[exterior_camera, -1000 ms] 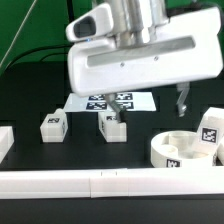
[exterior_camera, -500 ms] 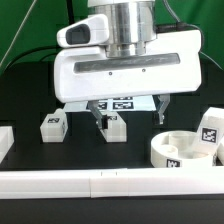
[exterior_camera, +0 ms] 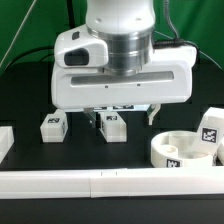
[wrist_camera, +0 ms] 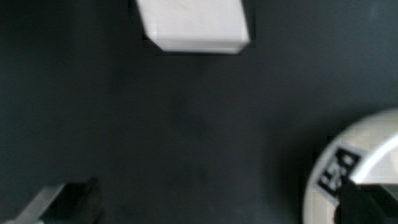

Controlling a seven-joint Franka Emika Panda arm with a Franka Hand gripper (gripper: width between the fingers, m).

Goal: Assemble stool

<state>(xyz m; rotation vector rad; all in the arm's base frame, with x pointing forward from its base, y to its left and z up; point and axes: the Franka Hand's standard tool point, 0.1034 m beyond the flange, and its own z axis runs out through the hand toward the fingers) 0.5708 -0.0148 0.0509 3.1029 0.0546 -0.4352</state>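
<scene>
exterior view: the gripper (exterior_camera: 124, 121) hangs low, jaws spread wide and empty, one finger beside the middle leg (exterior_camera: 113, 128). the second leg (exterior_camera: 53, 126) stands apart toward the exterior view's left. bare table (exterior_camera: 135, 152) separates the seat drum (exterior_camera: 178, 150) from both, near the rail (exterior_camera: 100, 183).

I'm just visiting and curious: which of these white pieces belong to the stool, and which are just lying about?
Stool parts: seat drum; leg beside the drum; middle leg; leg toward the exterior view's left.
Lying about: marker board; long white rail; white block at the exterior view's left edge.
</scene>
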